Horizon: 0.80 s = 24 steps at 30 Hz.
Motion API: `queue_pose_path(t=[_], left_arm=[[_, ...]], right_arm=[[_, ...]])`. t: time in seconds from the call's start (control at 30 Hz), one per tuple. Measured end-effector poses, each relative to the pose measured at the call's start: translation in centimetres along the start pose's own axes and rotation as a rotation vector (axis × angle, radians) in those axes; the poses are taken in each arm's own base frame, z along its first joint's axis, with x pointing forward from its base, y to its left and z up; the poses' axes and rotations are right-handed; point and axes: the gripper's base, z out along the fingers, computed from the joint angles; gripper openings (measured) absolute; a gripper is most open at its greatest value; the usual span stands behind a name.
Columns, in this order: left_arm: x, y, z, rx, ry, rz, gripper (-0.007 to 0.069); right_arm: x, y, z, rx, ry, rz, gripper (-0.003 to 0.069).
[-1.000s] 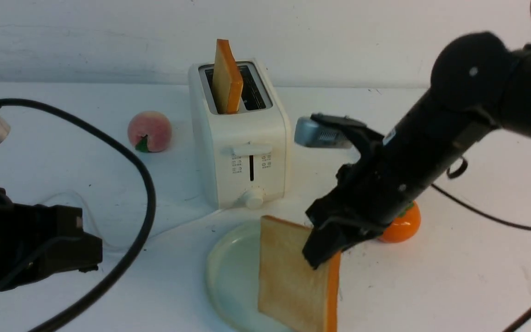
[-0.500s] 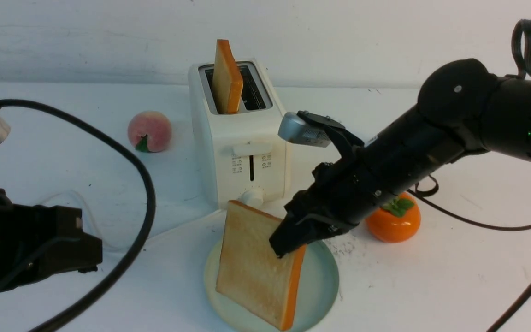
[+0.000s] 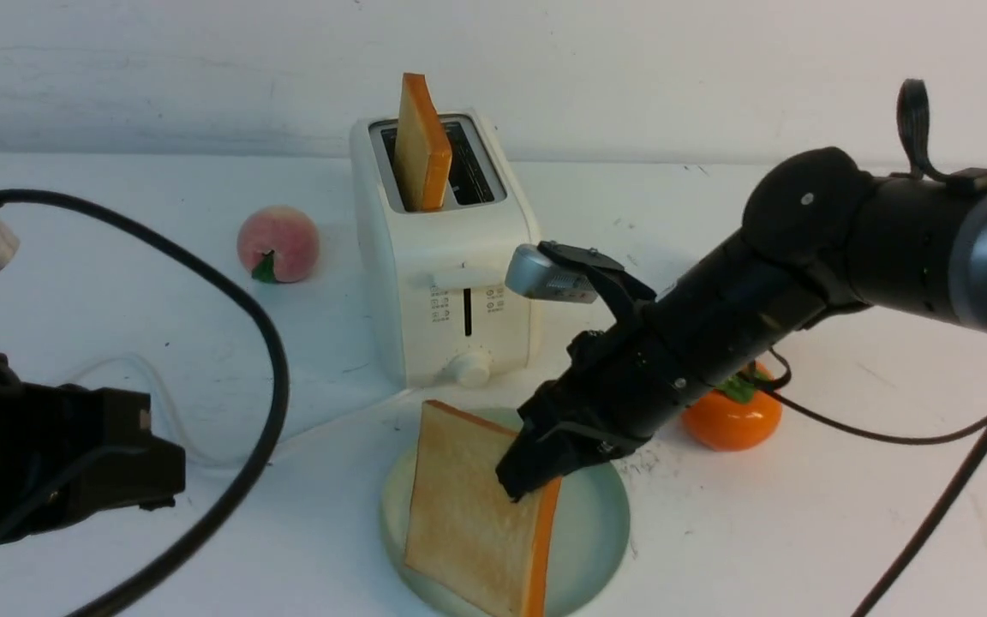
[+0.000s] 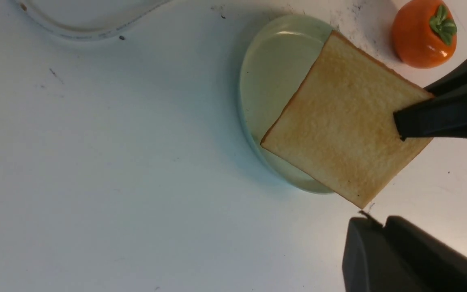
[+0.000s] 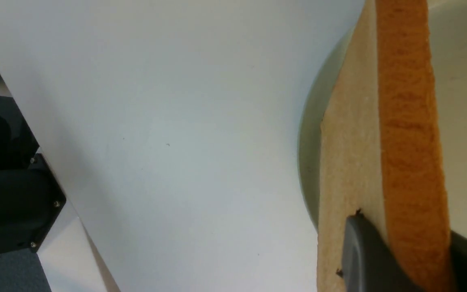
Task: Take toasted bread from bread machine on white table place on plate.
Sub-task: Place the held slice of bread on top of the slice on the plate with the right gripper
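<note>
Lowered toast point(image 3: 468, 506) nears plate point(image 3: 609, 514); right gripper point(image 3: 521, 484) hides corner, bottom cropped.

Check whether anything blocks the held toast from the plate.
Nothing visible does. The right claw grips the toast tilted directly over the plate, and the plate's visible part is bare.

A round pink-and-cream peach point(image 3: 278, 243) with a small green leaf at its base sits toward the left, farther back. A glossy orange persimmon-shaped fruit point(image 3: 729, 424) with a green leafy cap sits to the right and nearer, well apart from the peach. Its top is partly hidden in the front view. A plain white wall point(image 3: 716, 68) runs behind both.
</note>
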Motion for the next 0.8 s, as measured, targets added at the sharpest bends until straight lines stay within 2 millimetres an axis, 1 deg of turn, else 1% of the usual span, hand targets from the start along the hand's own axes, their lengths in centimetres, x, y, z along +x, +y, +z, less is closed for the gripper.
queue_pose_path(t=[0.17,0.2,0.33,0.47,0.5,0.53,0.57,0.6,0.67,0.7,0.8], left_arm=[[0.0,0.0,0.0,-0.001,0.0,0.0,0.0051],[0.0,0.0,0.0,-0.001,0.0,0.0,0.0053],[0.0,0.0,0.0,-0.001,0.0,0.001,0.0057],[0.0,0.0,0.0,-0.001,0.0,0.001,0.006],[0.0,0.0,0.0,-0.001,0.0,0.001,0.0062],[0.0,0.0,0.0,-0.001,0.0,0.001,0.0062],[0.0,0.0,0.0,-0.001,0.0,0.001,0.0065],[0.0,0.0,0.0,-0.002,0.0,0.001,0.0067],[0.0,0.0,0.0,-0.002,0.0,0.001,0.0069],[0.0,0.0,0.0,-0.002,0.0,0.001,0.0071],[0.0,0.0,0.0,-0.005,0.0,0.004,0.0071]], right_arm=[[0.0,-0.7,0.5,0.031,0.006,-0.005,0.0129],[0.1,-1.1,0.6,0.049,0.009,-0.011,0.0146],[0.1,-1.9,1.0,0.113,0.011,-0.042,0.0227],[-0.1,-2.5,0.9,0.174,0.001,-0.079,0.0345],[-0.1,-2.6,0.9,0.184,-0.003,-0.085,0.0374],[-0.1,-2.6,0.9,0.189,-0.005,-0.088,0.0386],[-0.3,-2.8,0.9,0.207,-0.017,-0.096,0.0432],[-0.3,-2.9,0.9,0.216,-0.023,-0.101,0.0459],[-0.4,-2.9,0.8,0.224,-0.03,-0.104,0.0486],[-0.5,-3.0,0.8,0.232,-0.041,-0.106,0.0527],[-0.7,-3.2,0.8,0.25,-0.06,-0.112,0.0589]])
